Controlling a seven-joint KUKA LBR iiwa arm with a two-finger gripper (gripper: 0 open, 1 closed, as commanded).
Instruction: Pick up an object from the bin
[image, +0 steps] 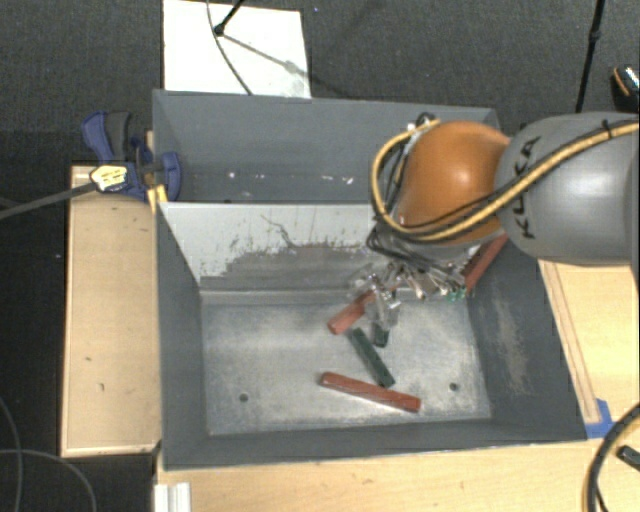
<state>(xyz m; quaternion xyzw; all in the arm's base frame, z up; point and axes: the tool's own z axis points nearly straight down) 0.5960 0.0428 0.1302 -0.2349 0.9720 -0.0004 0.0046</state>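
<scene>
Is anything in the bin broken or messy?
Nothing looks broken or spilled. A red-brown stick and a dark green stick just lie loose and slanted on the bin floor, near the gripper.

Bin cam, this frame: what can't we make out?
- Green stick: its upper end is just left of the gripper's fingertip, so contact cannot be told.
- Short red piece: its right end is hidden by the gripper.
- Red stick by the right wall: its upper end is behind the arm.
- Bin: its back right corner is covered by the arm.
</scene>
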